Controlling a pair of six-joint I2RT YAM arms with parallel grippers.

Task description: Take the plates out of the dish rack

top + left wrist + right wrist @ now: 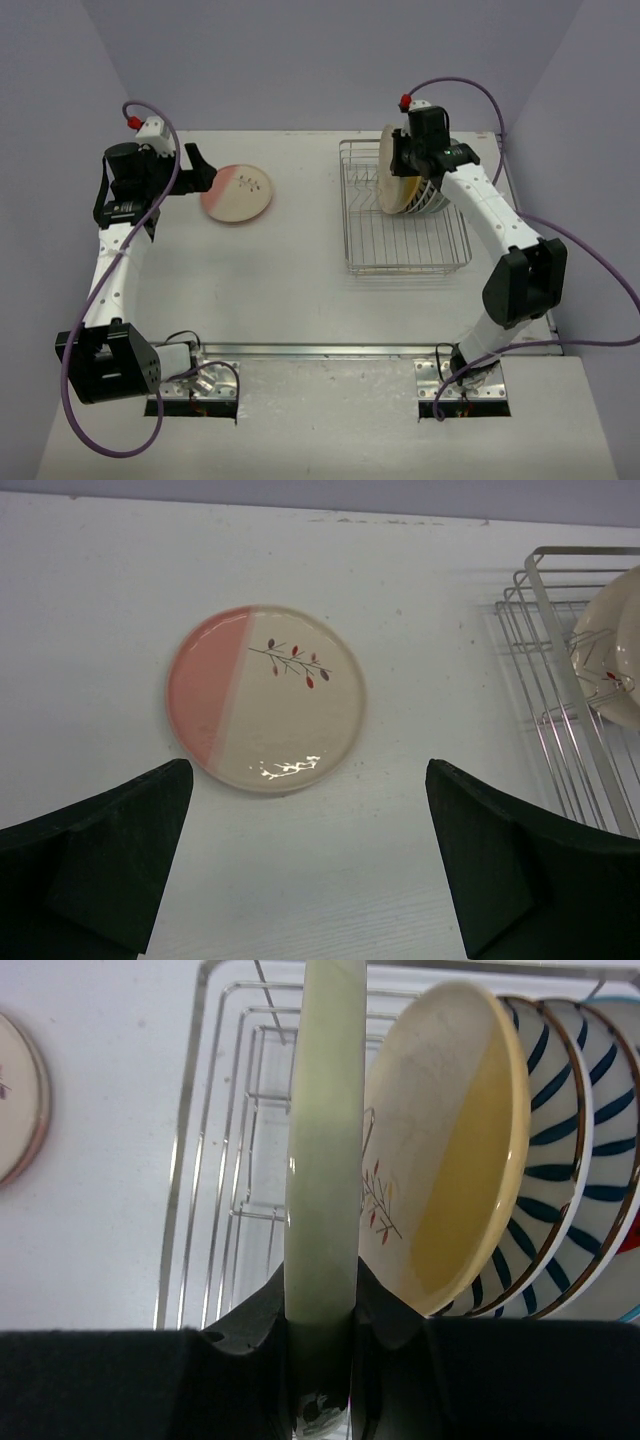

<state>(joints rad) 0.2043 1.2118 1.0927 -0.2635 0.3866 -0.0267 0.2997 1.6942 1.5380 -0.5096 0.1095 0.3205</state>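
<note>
The silver wire dish rack stands at the right of the table. Several plates stand on edge in it: a yellow-and-cream one with a twig mark, then blue-striped ones. My right gripper is shut on the rim of a pale greenish-cream plate, which stands upright and edge-on at the rack's back. A pink-and-cream plate lies flat on the table at the left. My left gripper hovers just short of it, open with nothing between its fingers.
The rack's left side wall and its front half show bare wire. The table's back edge meets a grey wall. Purple cables loop off both arms, one at the far right.
</note>
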